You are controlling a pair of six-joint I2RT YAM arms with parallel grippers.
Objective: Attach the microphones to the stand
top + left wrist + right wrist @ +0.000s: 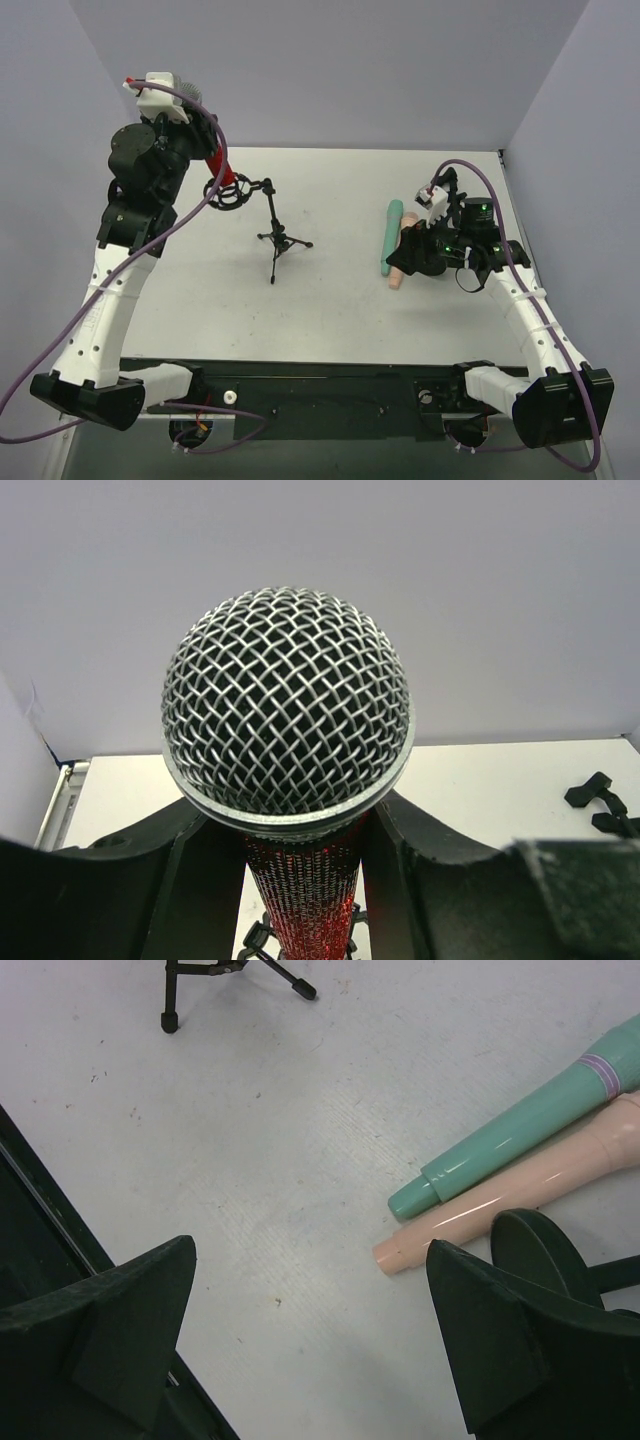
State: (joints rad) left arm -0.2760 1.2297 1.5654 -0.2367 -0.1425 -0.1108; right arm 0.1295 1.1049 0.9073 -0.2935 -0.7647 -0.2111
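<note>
- Matte white tabletop (350,200) is filling the middle of the top view, and is showing faint specks and scuffs in the right wrist view.
- Plain pale lavender-grey back wall (350,70) is rising from the tabletop's far edge.
- Left wall (40,120) and right wall (590,110), same colour, are closing in both sides.
- Black rail (330,385) is running along the tabletop's near edge.
- Grey surface (330,455) is showing below the rail; cannot tell what it is.
- Soft, even light is falling over everything, casting only weak shadows.
</note>
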